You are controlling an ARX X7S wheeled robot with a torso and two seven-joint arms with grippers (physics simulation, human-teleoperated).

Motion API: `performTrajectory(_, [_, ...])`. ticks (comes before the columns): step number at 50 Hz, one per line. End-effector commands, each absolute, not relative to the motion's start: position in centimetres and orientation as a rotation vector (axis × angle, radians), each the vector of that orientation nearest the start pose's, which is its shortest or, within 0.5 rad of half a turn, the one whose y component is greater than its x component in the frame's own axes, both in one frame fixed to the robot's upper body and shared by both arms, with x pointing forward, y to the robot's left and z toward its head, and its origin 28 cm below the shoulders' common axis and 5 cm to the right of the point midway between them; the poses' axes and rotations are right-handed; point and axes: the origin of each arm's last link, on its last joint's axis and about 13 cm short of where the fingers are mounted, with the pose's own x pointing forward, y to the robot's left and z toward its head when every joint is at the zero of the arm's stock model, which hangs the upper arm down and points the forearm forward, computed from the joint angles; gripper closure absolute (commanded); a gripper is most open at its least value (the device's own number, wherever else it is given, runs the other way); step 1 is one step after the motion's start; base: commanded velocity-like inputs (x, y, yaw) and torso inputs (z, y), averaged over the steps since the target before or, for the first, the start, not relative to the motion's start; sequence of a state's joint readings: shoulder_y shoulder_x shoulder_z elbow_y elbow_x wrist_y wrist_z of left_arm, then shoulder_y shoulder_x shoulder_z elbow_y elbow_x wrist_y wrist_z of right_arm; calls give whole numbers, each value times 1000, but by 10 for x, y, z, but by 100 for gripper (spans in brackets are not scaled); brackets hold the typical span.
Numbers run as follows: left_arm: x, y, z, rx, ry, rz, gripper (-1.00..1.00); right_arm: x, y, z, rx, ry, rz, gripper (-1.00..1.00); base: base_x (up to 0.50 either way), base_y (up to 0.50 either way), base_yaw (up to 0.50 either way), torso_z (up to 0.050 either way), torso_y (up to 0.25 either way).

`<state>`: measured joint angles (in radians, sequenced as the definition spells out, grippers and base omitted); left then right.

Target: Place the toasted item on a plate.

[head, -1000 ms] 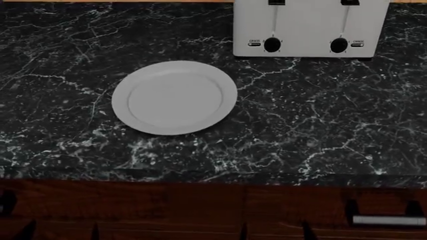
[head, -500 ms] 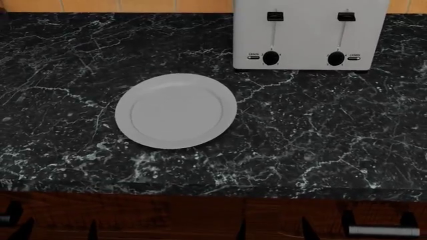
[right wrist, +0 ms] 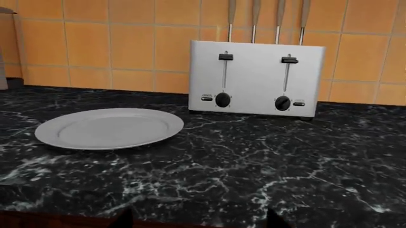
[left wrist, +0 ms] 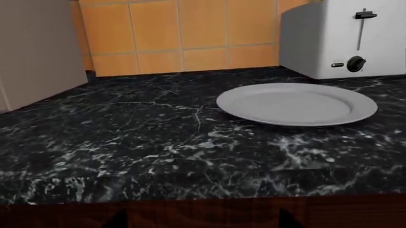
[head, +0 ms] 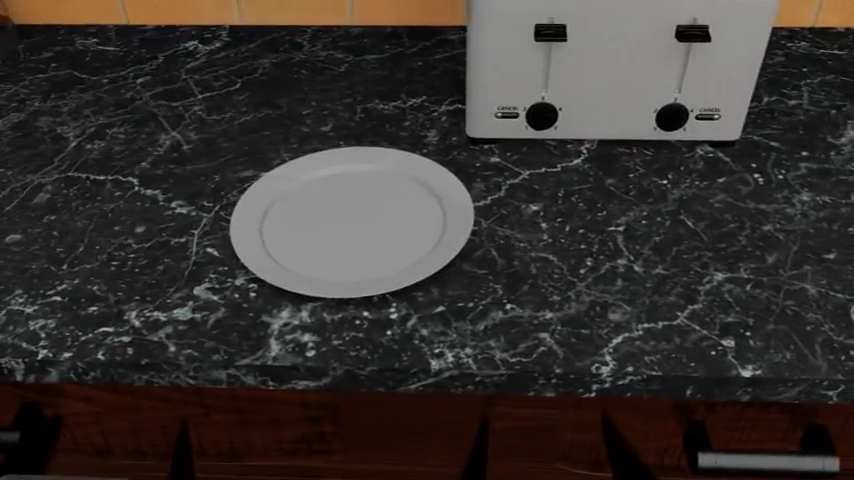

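Observation:
The white plate (head: 351, 222) lies empty on the black marble counter, left of the middle; it also shows in the left wrist view (left wrist: 297, 103) and the right wrist view (right wrist: 109, 127). The toasted slice is not visible in any view. The silver-white toaster (head: 621, 65) stands behind and right of the plate, with both levers up; its slots are hidden. My left gripper (head: 114, 460) and right gripper (head: 545, 458) sit low in front of the counter's edge. Only their dark fingertips show. Both are open and empty, as the left wrist view (left wrist: 201, 221) and the right wrist view (right wrist: 197, 219) show.
An orange tiled wall (right wrist: 114, 42) backs the counter. Utensil handles (right wrist: 266, 14) hang above the toaster (right wrist: 257, 83). A tall pale grey box (left wrist: 35, 47) stands at the counter's far left. Wooden drawer fronts with a metal handle (head: 767, 461) lie below the counter's front edge.
The head view tilted up between 1.0 s and 0.5 s ago, so plate and toaster sit lower in frame. Since then the fingertips have risen slightly at the bottom edge.

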<state>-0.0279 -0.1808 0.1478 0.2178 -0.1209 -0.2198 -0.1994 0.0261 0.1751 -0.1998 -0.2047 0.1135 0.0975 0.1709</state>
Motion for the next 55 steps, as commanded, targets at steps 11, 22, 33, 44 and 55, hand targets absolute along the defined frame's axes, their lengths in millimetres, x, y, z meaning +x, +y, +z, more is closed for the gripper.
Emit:
performTrajectory(11, [233,215,93,122,-84,24,-100,235,-97,99,-108,-173,60,-100,0,0,0,0,0])
performTrajectory(22, [240,229,132,160,-150,66,-100,243,-107,141,-160,-230,42,-100,0,0,0,0,0])
performTrajectory(33, [241,236,159,164,-181,84,-100,250,-114,173,-186,-284,28,-100,0,0,0,0,0])
performTrajectory(44, [238,239,168,194,-195,85,-100,251,-116,187,-193,-309,33,-100,18,0,0,0,0])
performTrajectory(55, [236,240,166,199,-194,90,-100,249,-114,189,-188,-326,32,-100,234,0,0,0,0])
